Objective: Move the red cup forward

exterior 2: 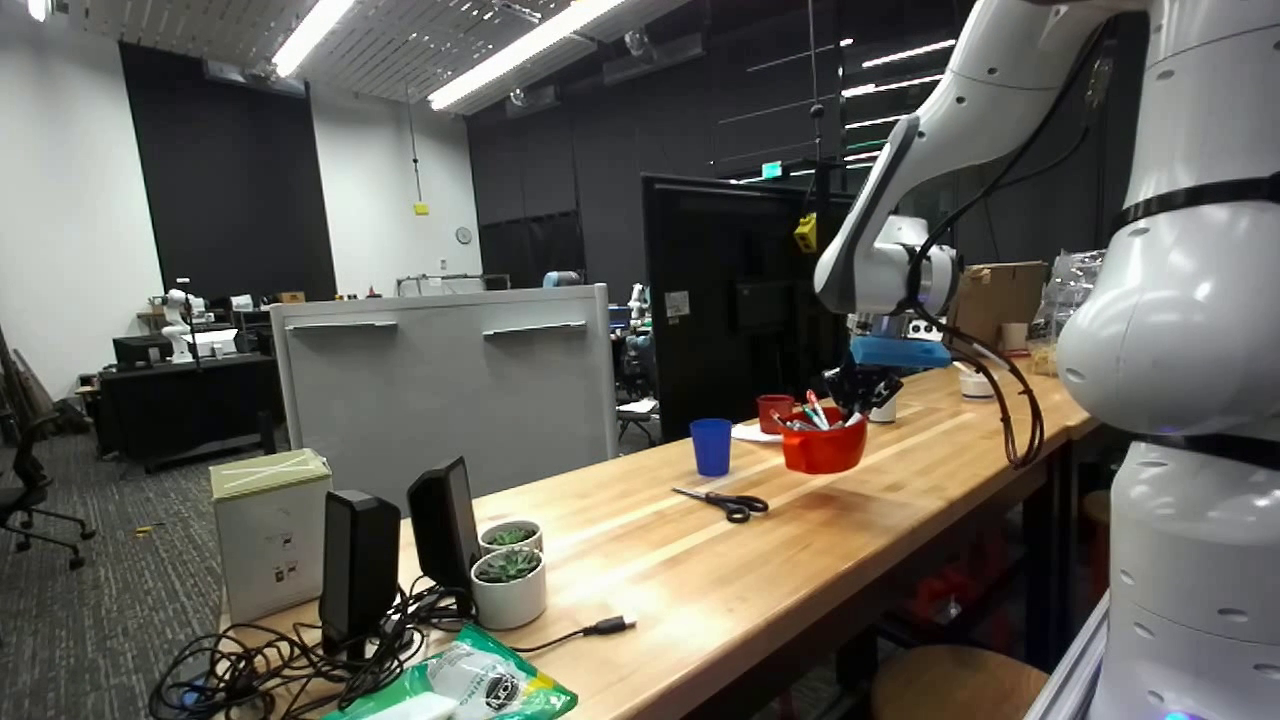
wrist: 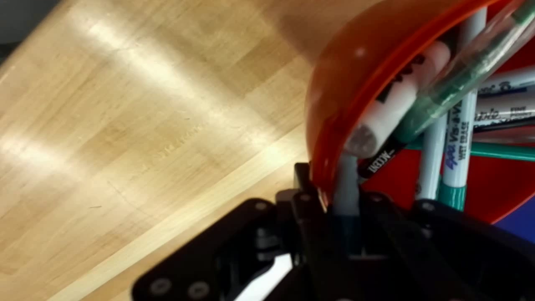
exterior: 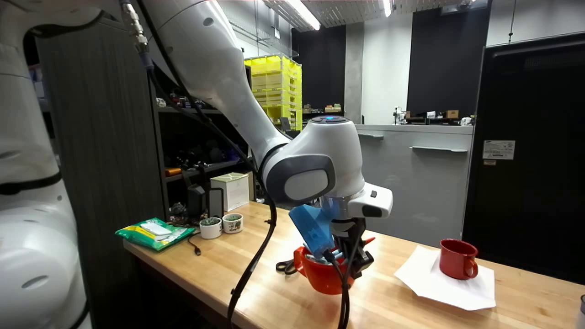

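Hand point(wrist: 336, 188) clamped on red cup point(exterior 2: 825, 452) at rim, right of frame's centre; seemingly off bench point(exterior 2: 650, 560); forward placing, release pending.

Wrist view | red cup point(wrist: 338, 96) filled the right side, cut off by the frame edge | markers point(wrist: 457, 154) lay inside at mixed angles, one lettered WET ERASE | hand point(wrist: 336, 193) was clamped on the cup's wall, one finger outside, one inside, blurred pale pen point(wrist: 347, 182) between | wooden desk point(wrist: 159, 154) spread at left, streaked with glare | blue patch point(wrist: 520, 221) showed at lower right
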